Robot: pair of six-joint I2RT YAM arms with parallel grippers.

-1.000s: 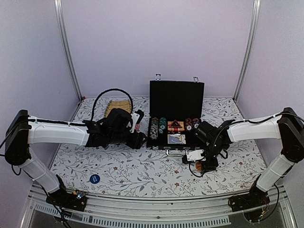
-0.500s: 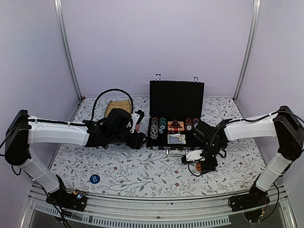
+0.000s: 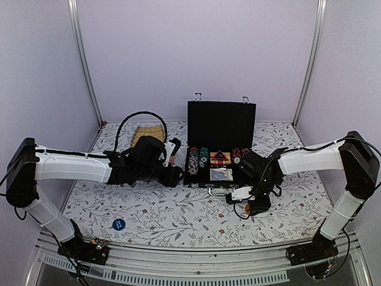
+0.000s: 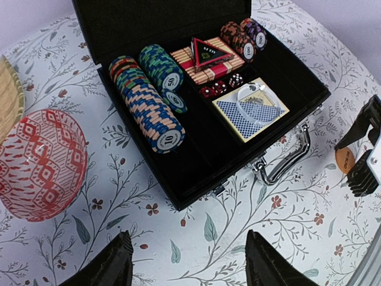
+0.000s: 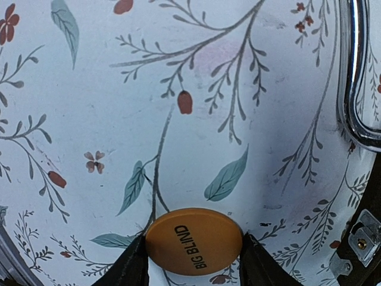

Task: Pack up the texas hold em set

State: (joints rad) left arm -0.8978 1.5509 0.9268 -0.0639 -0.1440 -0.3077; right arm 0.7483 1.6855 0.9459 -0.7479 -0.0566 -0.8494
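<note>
The black briefcase [image 3: 221, 122] stands open at the table's middle. Its tray [image 4: 196, 173] holds rows of poker chips [image 4: 146, 104], a red triangle [image 4: 206, 52], dice and a blue-backed card deck [image 4: 251, 110]. An orange disc [image 5: 194, 241] marked BIG BLIND lies flat on the cloth in front of the case handle [image 5: 351, 77]. My right gripper [image 5: 193, 249] points down over it, a fingertip against each side of the disc. My left gripper [image 4: 187, 262] hangs open above the cloth left of the case, holding nothing. A blue disc [image 3: 119, 224] lies near the front left.
A pink-red woven ball [image 4: 38, 164] sits left of the case, close under my left wrist. A tan slatted mat [image 3: 147, 132] lies at the back left. The flowered cloth [image 3: 178, 214] covers the table.
My right gripper has shifted slightly left toward the case front and its jaws have narrowed onto the orange disc. The left arm has not moved.
</note>
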